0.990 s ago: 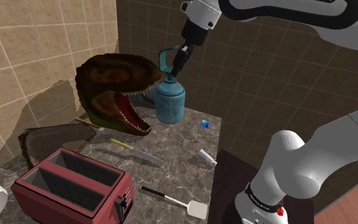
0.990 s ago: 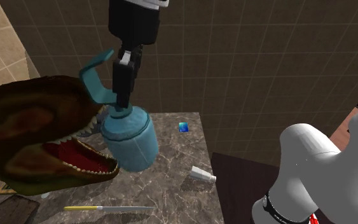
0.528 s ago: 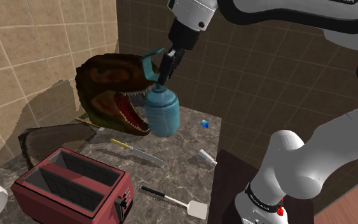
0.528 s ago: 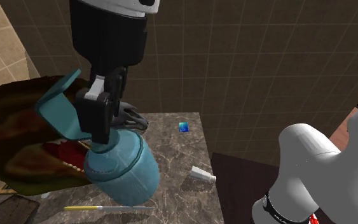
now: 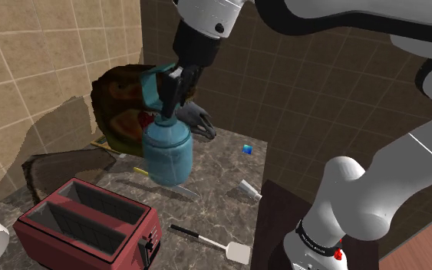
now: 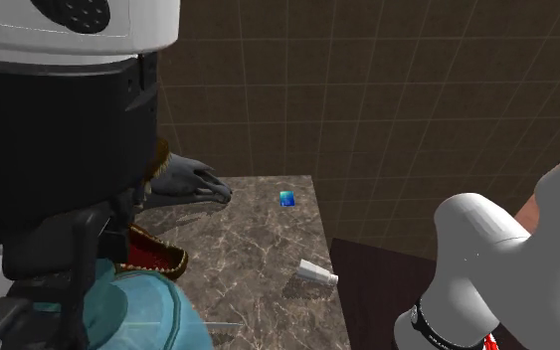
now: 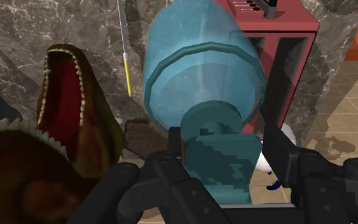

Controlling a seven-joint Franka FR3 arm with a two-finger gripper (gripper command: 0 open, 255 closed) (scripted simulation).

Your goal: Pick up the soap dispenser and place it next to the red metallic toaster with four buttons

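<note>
One red toaster (image 5: 91, 218) sits at the shoulder view's lower left, cut off by the frame edge. One dinosaur head (image 5: 114, 103) is half hidden behind the single teal soap dispenser (image 5: 168, 153). The dispenser hangs above the dark marble worktop (image 5: 214, 203), jaws pinching its pump top. Rightward lie one spatula (image 5: 222, 245) and one blue cube (image 5: 246, 149), with tiled walls (image 5: 45, 61) behind.

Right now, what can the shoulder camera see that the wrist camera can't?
Shoulder view's extras: a white spatula, a tiny blue cube, a small white bottle lying down, and the robot's white arm. Wrist view's extra: a look straight into the toothy red mouth of the dinosaur head. Both show the blue soap dispenser clasped by the end effector, plus the red toaster.
</note>
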